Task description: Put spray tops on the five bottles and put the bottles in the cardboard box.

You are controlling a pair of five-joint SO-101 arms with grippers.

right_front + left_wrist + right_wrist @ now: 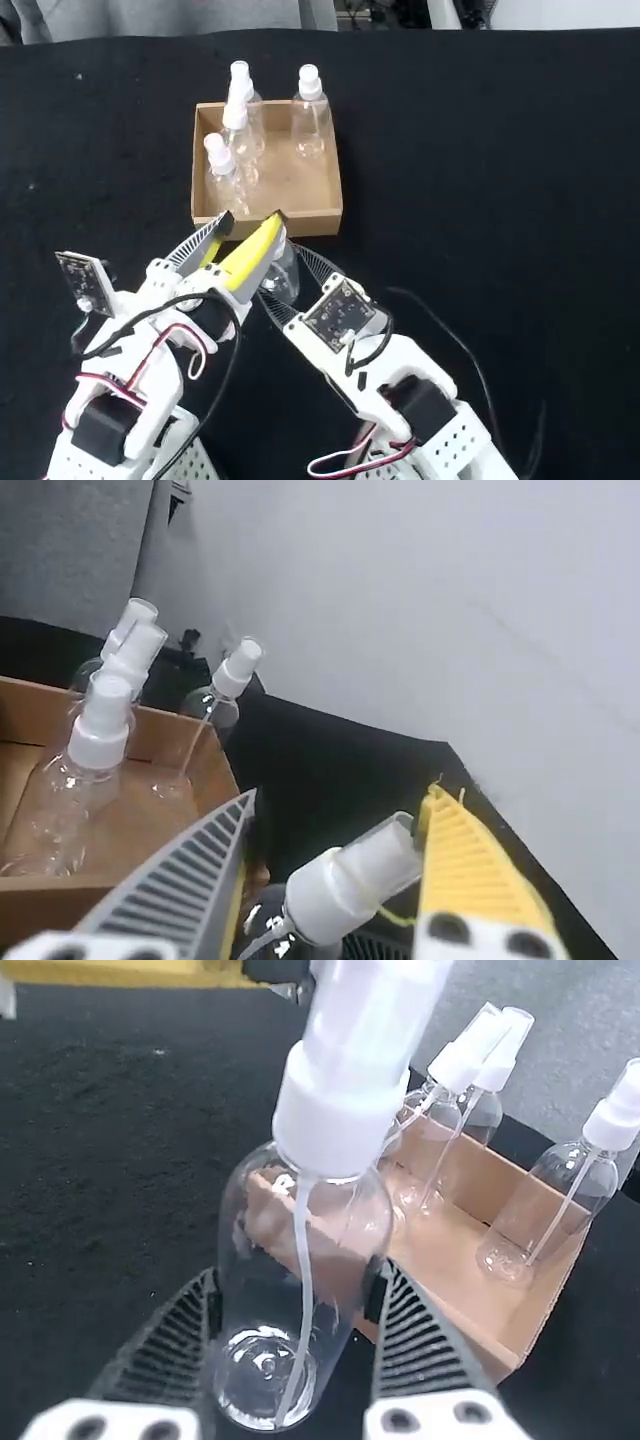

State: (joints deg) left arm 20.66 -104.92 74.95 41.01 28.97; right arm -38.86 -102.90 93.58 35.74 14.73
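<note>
Right wrist view puts the bottle (300, 1270) squarely between the right gripper (300, 1305) fingers, which press on both sides of its clear body low down. Its neck and top are towards the camera, and its base is farther away, down between the fingertips. The long axis therefore runs roughly upright, not along the fingers.

In the left wrist view the left gripper (340, 800) straddles the top. The yellow finger (470, 870) lies against the nozzle, and a gap shows on the grey finger's (180, 880) side, so the jaws stand apart and are not clamped. The collar looks seated on the neck, though I cannot tell whether it is fully tight.

In the high view the two arms meet in a V just short of the box's near wall, with the left fingertips over that wall. Four capped bottles (310, 120) stand inside, three along the left and back and one at the back right. The near-right floor of the box is bare.

As I judge it, the move turns on the short stretch forward from the right gripper to that bare corner. The right arm has the bottle and sits just beside the box. The bottle must be kept upright as it goes, and the left gripper has to back off the top first or it will drag the nozzle.
</note>
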